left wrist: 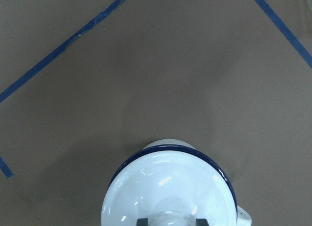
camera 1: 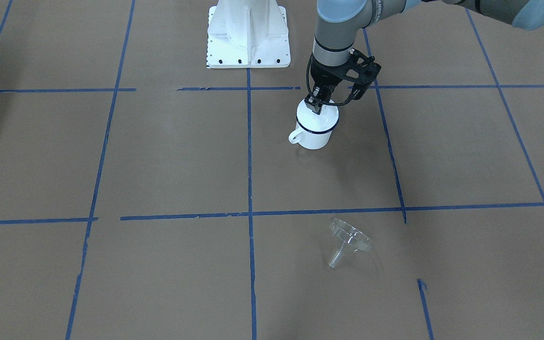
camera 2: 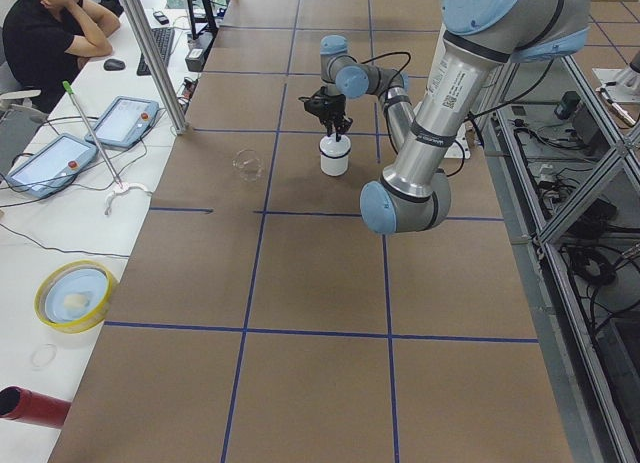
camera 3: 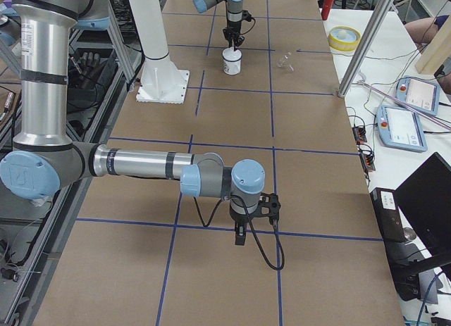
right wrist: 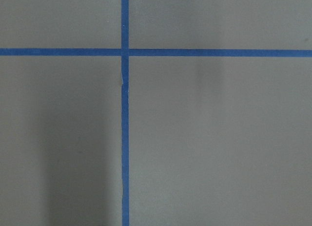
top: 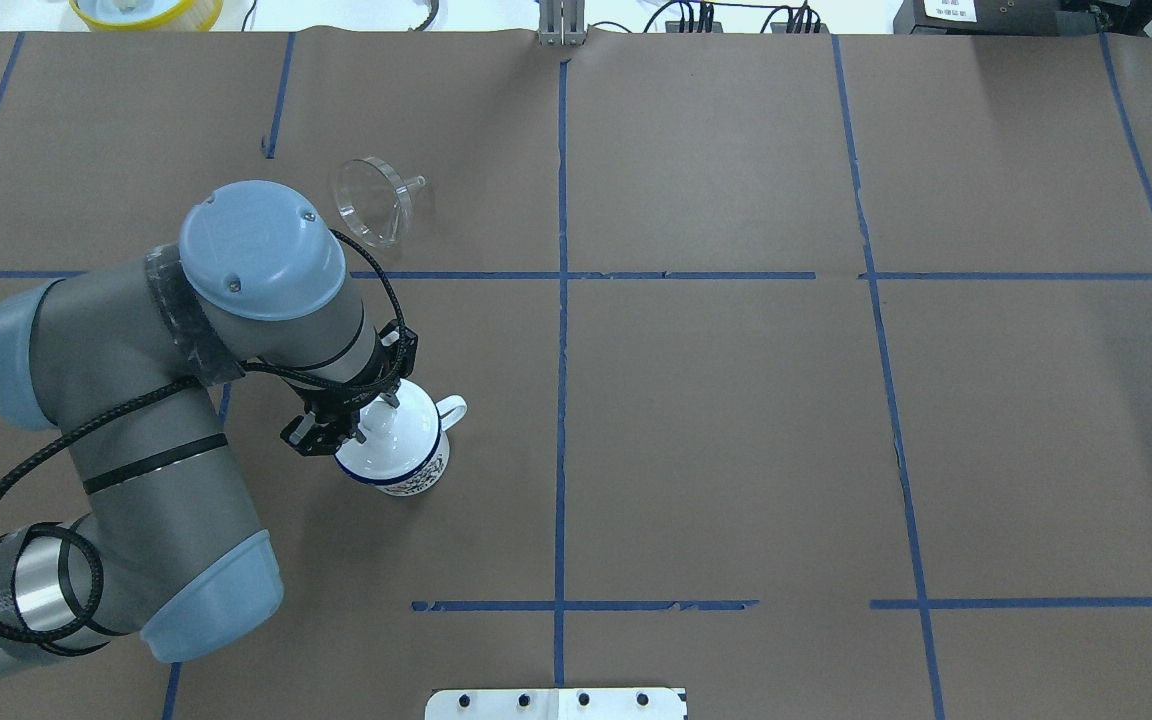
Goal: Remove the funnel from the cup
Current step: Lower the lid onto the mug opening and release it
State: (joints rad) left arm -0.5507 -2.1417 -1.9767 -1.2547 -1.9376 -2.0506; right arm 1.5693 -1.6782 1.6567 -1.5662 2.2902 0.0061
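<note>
The cup (camera 1: 314, 136) is a white enamel mug with a dark blue rim, standing upright near the robot's base. A white domed lid (top: 404, 432) with a knob covers it. My left gripper (camera 1: 317, 103) points straight down onto the lid, and in the left wrist view its fingertips (left wrist: 142, 221) are opening on either side of the knob. The clear funnel (camera 1: 347, 241) lies on its side on the table, far from the mug, and shows in the overhead view (top: 372, 200). My right gripper (camera 3: 239, 234) hangs over bare table far away; I cannot tell whether it is open or shut.
The white robot base plate (camera 1: 248, 38) stands just behind the mug. Blue tape lines (camera 1: 250, 156) grid the brown table. A yellow dish (camera 3: 342, 37) and operator tablets (camera 2: 125, 121) sit along the far edge, beyond the funnel.
</note>
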